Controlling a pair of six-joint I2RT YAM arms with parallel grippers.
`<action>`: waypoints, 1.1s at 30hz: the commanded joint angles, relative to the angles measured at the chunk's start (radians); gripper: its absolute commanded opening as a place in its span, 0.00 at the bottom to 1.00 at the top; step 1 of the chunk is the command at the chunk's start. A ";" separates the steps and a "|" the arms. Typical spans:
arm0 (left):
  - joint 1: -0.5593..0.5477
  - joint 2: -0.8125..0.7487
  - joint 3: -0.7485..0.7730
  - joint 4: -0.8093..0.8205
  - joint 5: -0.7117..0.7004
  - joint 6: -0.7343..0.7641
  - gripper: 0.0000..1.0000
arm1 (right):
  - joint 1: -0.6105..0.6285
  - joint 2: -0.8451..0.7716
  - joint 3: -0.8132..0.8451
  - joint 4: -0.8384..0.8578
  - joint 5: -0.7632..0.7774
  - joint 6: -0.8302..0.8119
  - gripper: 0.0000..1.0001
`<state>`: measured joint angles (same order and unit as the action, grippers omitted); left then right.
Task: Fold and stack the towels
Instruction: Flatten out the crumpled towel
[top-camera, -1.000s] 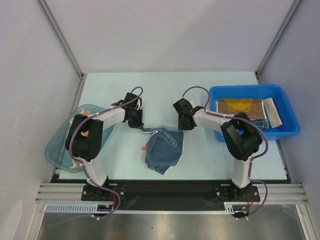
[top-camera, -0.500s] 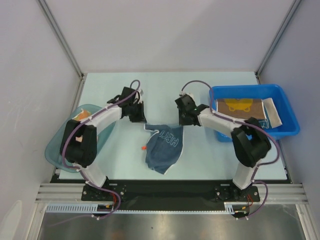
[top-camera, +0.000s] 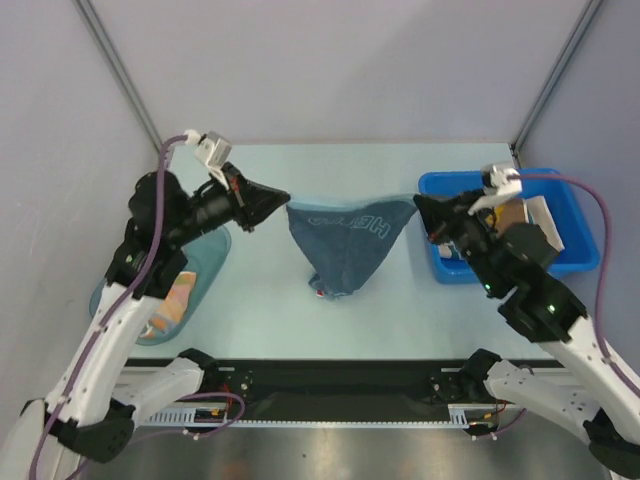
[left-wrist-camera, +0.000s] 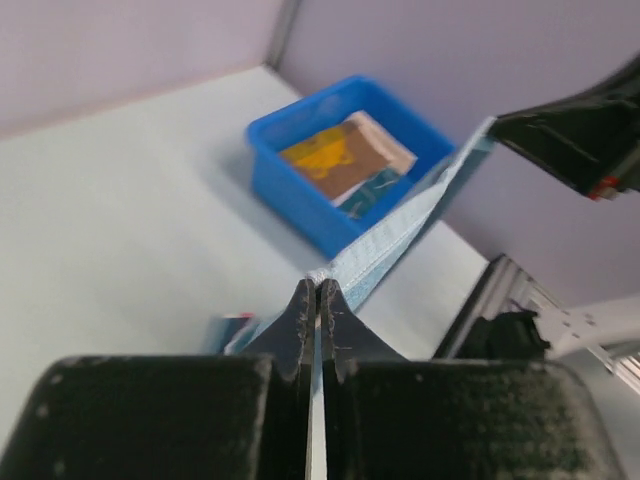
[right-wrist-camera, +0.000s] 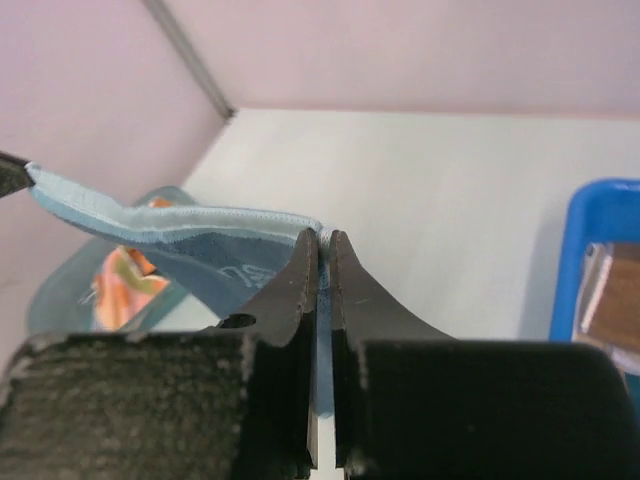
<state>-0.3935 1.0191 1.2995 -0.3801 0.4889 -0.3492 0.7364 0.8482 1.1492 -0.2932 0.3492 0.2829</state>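
Observation:
A teal-blue towel (top-camera: 345, 240) printed "HELLO" hangs in the air over the middle of the table, stretched between both grippers. My left gripper (top-camera: 284, 200) is shut on its left top corner, my right gripper (top-camera: 418, 204) shut on its right top corner. The towel's lower point droops down toward the table. In the left wrist view the towel's hem (left-wrist-camera: 400, 240) runs from my left gripper (left-wrist-camera: 316, 285) to the right fingers (left-wrist-camera: 560, 135). From the right wrist the hem (right-wrist-camera: 180, 225) leads away from my right gripper (right-wrist-camera: 322, 237). A brown towel (top-camera: 515, 215) with yellow print lies in the blue bin. An orange towel (top-camera: 170, 305) lies in the teal tub.
The blue plastic bin (top-camera: 580, 255) stands at the right, close behind my right arm. The translucent teal tub (top-camera: 205, 260) sits at the left under my left arm. Grey walls and metal posts close in the table on three sides.
Both arms have risen and spread apart, lifting the teal-blue towel off the table and stretching it. The right gripper closed on its corner during this time.

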 joint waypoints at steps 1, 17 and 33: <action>-0.079 -0.088 -0.028 0.076 0.070 -0.005 0.00 | 0.064 -0.134 -0.080 0.117 -0.041 -0.109 0.00; -0.199 -0.117 0.335 -0.051 -0.107 0.041 0.00 | 0.187 -0.106 0.118 0.381 -0.115 -0.169 0.00; -0.186 0.073 0.362 -0.146 -0.458 0.182 0.00 | 0.096 0.133 0.113 0.433 0.044 -0.429 0.00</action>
<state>-0.5930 1.0214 1.7157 -0.5320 0.1623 -0.2325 0.9062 0.9146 1.3010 0.0643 0.3466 -0.0898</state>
